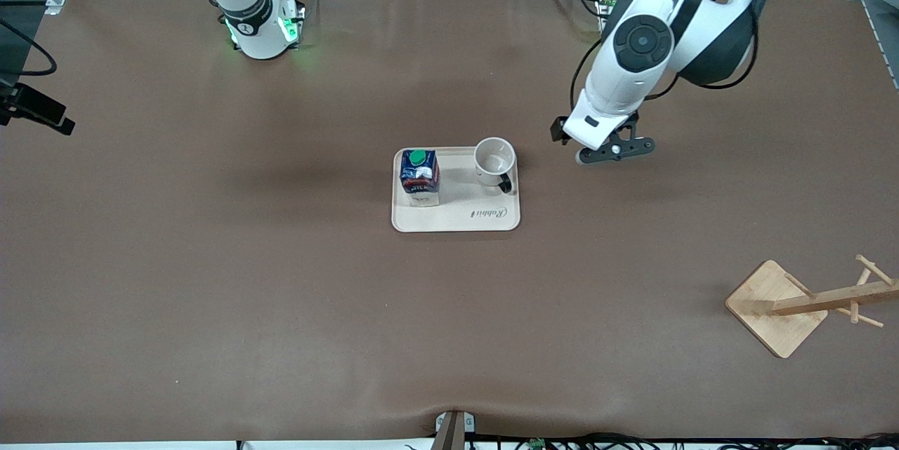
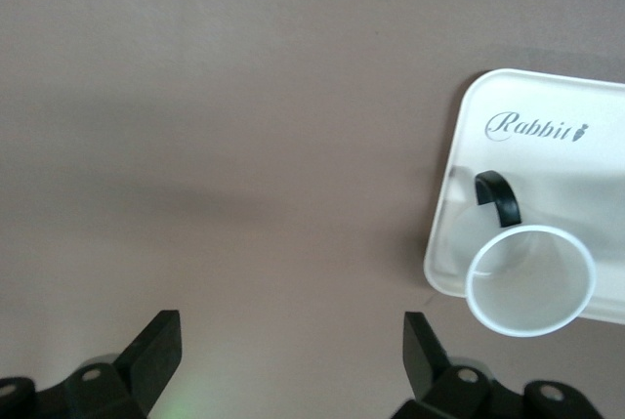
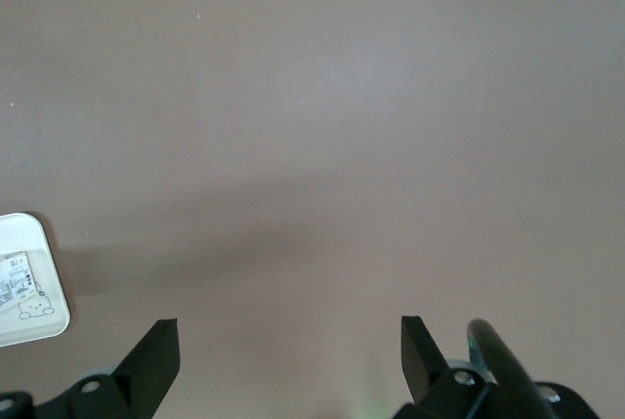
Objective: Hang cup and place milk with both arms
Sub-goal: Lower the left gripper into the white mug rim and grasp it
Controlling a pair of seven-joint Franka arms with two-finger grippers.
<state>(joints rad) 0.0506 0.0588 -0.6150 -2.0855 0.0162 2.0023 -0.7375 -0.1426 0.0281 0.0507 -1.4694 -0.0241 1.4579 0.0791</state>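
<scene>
Cup (image 1: 494,159): we are seeing it standing upright, mouth up, on the tray (image 1: 456,222), at the corner toward the left arm's end and farther from the front camera; its handle (image 1: 505,185) is pointing to about 5 o'clock in the front view.
Cup handling: we are judging it rigid, light and breakable, with a smooth, slippery wall; the thin loop must stay free for hanging, so we are favouring a hold across the rim wall away from the handle.
Milk (image 1: 419,177): we are seeing it upright on the same tray, beside the cup toward the right arm's end, at about 9 o'clock from it, green cap (image 1: 418,156) up.
Milk handling: we are judging it a light carton with flat sides that dent under a hard squeeze; a gentle hold across two flat sides, below the cap, looks best.
Rack (image 1: 808,302): it is standing on the surface at about 4 o'clock from the tray, nearer the front camera, well apart.
Left pincer (image 1: 615,149): we are seeing it spread wide, holding nothing, hovering over bare surface just beside the tray at about 3 o'clock from the cup.
Right pincer (image 3: 289,356): out of the front view; its wrist view is showing it wide and empty, over bare surface with only a tray corner (image 3: 29,287) in sight.
</scene>
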